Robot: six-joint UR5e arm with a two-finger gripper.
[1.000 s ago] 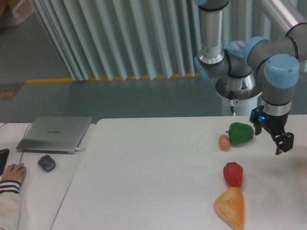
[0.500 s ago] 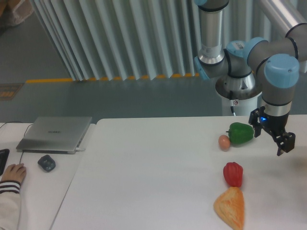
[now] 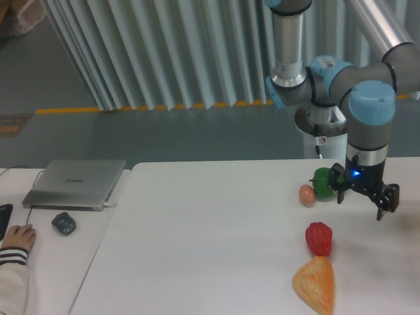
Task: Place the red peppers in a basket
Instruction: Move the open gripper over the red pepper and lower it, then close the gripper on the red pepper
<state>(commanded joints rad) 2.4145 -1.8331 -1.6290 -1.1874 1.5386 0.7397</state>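
The red pepper [image 3: 319, 237] is small, glossy and lobed. It stands on the white table [image 3: 197, 249] right of centre, just above the orange-yellow bread wedge. My gripper [image 3: 360, 199] hangs open and empty over the table, up and to the right of the red pepper and apart from it. Its fingers [image 3: 340, 194] point down on each side of a wide gap. No basket shows in this view.
A green pepper [image 3: 321, 182] sits behind the gripper, partly hidden by it, with a small brown egg-like thing [image 3: 306, 193] at its left. The bread wedge [image 3: 314, 283] lies at the front. A laptop [image 3: 75, 183], a mouse [image 3: 63, 223] and a person's hand [image 3: 16, 237] are at far left.
My gripper has moved left and a little down, and has turned at the wrist. It now covers part of the green pepper. The objects on the table have not moved.
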